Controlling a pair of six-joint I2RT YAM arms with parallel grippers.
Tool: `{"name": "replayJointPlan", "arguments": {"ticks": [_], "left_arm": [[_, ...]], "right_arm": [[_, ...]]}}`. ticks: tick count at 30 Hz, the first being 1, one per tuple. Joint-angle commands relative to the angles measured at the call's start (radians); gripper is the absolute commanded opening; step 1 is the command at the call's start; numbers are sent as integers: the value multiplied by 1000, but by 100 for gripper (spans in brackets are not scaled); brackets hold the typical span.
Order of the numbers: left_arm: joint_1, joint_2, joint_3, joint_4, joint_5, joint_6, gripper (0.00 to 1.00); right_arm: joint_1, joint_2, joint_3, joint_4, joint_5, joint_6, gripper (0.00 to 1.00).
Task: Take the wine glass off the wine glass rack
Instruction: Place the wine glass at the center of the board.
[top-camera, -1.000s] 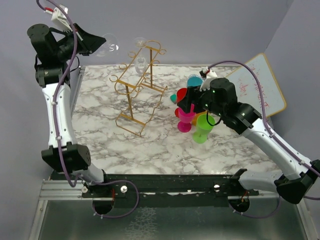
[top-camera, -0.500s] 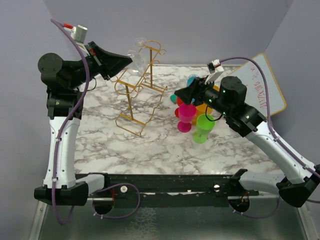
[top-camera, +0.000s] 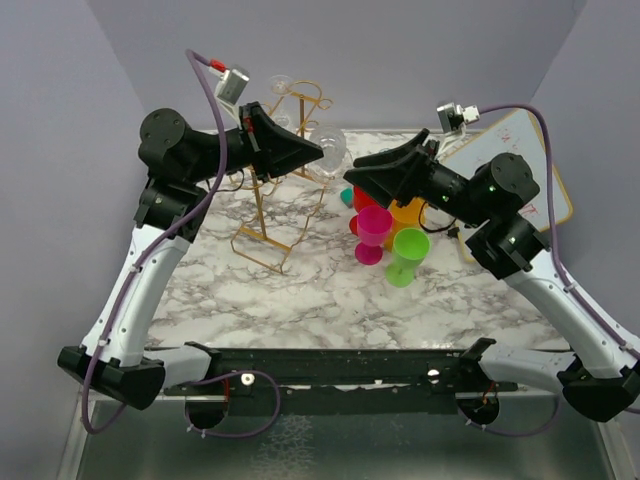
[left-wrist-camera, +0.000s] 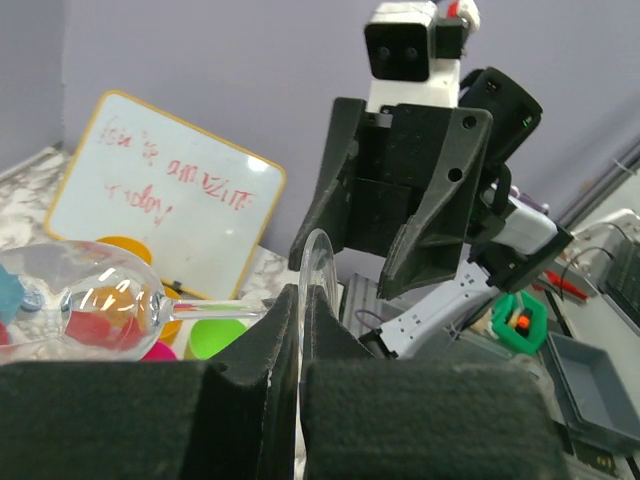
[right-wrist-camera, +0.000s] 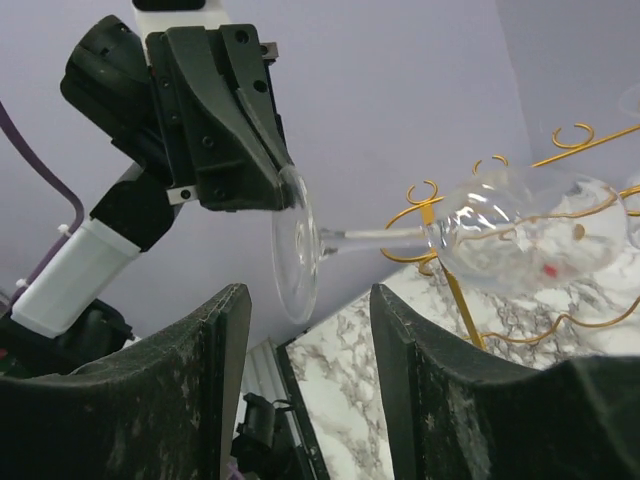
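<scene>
Because the wine glass (top-camera: 328, 160) is thin, clear and smooth, we judge it light, slippery and easy to break, so it wants a gentle grip. It lies on its side in the air, just beside the upper hooks of the wine glass rack (top-camera: 262, 205), and we judge it free of them. Our left gripper (left-wrist-camera: 302, 300) is closed on the edge of the foot, which is a small hold. Our right gripper (right-wrist-camera: 308, 295) stands apart, holding nothing, and faces the foot. The stem looks to us the safer place to take hold.

Bright, even diffuse light; soft faint shadows on table (top-camera: 300, 290); glints on wine glass (left-wrist-camera: 105, 300); wrist-view foreground slightly soft.
</scene>
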Motion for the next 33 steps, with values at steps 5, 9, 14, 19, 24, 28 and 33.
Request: {"name": "replayJointPlan", "arguments": {"ticks": [5, 9, 14, 19, 24, 28, 33], "left_arm": [[-87, 42, 5, 38, -16, 76, 0], [-96, 48, -4, 36, -20, 84, 0], [-96, 35, -19, -7, -41, 125, 0], [-96, 25, -34, -40, 100, 200, 32], [-96, 3, -75, -165, 148, 254, 40], [-96, -9, -102, -166, 122, 258, 22], [-96, -8, -103, -167, 94, 261, 7]], "right_arm": [[3, 0, -15, 69, -58, 47, 45], [3, -6, -17, 36, -41, 39, 21], [4, -23, -31, 12, -18, 25, 0], [3, -23, -31, 5, -21, 14, 1], [3, -33, -41, -10, -15, -3, 1], [3, -34, -49, -18, -21, -9, 0], [3, -29, -46, -30, -65, -20, 0]]}}
